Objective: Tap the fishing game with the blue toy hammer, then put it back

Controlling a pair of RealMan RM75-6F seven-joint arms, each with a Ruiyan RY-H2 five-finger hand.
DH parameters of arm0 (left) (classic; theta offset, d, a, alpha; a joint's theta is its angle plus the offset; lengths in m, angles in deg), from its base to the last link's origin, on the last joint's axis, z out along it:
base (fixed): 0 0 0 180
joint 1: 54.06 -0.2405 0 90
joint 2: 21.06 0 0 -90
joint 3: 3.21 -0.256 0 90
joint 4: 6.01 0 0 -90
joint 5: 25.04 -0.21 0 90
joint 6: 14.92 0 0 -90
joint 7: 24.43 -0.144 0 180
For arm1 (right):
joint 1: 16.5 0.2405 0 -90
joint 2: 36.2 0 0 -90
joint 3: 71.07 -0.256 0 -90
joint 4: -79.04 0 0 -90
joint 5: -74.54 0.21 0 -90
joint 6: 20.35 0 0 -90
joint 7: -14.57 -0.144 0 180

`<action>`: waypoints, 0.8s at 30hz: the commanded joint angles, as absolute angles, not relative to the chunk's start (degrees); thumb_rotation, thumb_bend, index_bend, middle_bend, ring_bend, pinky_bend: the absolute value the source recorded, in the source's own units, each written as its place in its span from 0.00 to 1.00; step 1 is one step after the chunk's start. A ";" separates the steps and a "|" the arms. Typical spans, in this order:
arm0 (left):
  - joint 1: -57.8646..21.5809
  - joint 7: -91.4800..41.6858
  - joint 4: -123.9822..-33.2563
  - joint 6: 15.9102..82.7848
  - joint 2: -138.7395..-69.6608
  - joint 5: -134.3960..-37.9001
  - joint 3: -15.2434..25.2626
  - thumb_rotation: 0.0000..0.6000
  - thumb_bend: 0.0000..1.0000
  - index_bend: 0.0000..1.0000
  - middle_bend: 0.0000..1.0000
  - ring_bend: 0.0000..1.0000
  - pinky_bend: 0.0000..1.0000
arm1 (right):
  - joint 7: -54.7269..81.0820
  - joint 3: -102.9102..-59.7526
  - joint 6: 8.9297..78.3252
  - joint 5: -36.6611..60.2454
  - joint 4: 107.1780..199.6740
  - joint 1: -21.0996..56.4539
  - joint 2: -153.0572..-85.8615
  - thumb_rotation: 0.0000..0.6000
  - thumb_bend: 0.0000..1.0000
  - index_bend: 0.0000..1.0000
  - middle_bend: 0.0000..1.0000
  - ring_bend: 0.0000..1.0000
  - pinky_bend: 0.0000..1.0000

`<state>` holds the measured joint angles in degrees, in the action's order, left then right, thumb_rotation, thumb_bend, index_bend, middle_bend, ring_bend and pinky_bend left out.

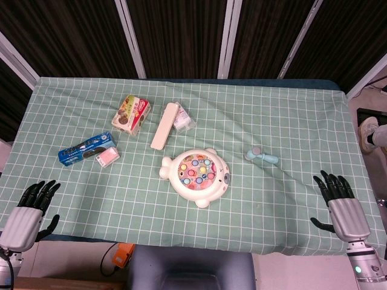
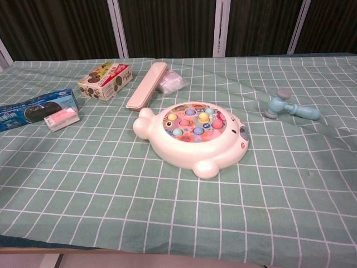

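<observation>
The fishing game (image 1: 197, 174) (image 2: 193, 135), a cream fish-shaped toy with coloured pieces on top, sits in the middle of the green checked cloth. The blue toy hammer (image 1: 263, 156) (image 2: 290, 107) lies on its side to the game's right, handle pointing right. My left hand (image 1: 29, 211) hovers at the near left table edge, fingers spread, holding nothing. My right hand (image 1: 341, 206) hovers at the near right edge, also spread and empty, well short of the hammer. Neither hand shows in the chest view.
Far left of the game lie a blue biscuit pack (image 1: 87, 148) (image 2: 34, 109), a pink eraser-like block (image 1: 107, 157) (image 2: 61, 119), a snack box (image 1: 131, 113) (image 2: 104, 73), a long cream case (image 1: 163, 125) (image 2: 146, 85) and a clear packet (image 1: 182, 119) (image 2: 170, 82).
</observation>
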<state>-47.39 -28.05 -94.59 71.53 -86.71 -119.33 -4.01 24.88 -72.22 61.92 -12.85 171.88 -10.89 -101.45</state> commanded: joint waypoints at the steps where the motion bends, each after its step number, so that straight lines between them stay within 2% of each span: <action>1: -47.35 -28.28 -94.51 71.44 -86.79 -119.25 -4.01 1.00 0.41 0.00 0.05 0.02 0.10 | 24.77 -72.45 61.91 -12.52 171.94 -10.89 -101.41 1.00 0.23 0.00 0.00 0.00 0.00; 10: -47.35 -27.74 -94.63 71.52 -86.52 -119.24 -4.10 1.00 0.41 0.00 0.05 0.02 0.10 | 25.22 -74.33 60.23 -10.14 170.28 -9.46 -103.39 1.00 0.23 0.00 0.00 0.00 0.00; 15: -47.26 -27.08 -94.43 71.14 -86.21 -118.77 -4.08 1.00 0.41 0.00 0.05 0.02 0.10 | 21.21 -79.07 57.55 -6.87 165.20 -5.53 -107.06 1.00 0.23 0.01 0.00 0.00 0.00; 17: -47.32 -27.12 -94.45 71.04 -86.12 -118.31 -3.97 1.00 0.41 0.00 0.05 0.02 0.10 | 20.38 -80.62 54.73 -6.09 162.61 -2.84 -108.35 1.00 0.23 0.06 0.00 0.00 0.00; 19: -47.39 -27.18 -94.55 71.09 -86.06 -118.06 -3.89 1.00 0.41 0.00 0.05 0.02 0.10 | 19.58 -81.92 51.42 -4.84 160.68 -0.29 -109.25 1.00 0.23 0.14 0.00 0.00 0.00; 24: -47.55 -27.42 -94.70 71.35 -86.02 -118.18 -3.98 1.00 0.41 0.00 0.05 0.02 0.10 | 19.46 -85.73 39.60 1.12 154.99 8.04 -112.30 1.00 0.28 0.33 0.01 0.00 0.00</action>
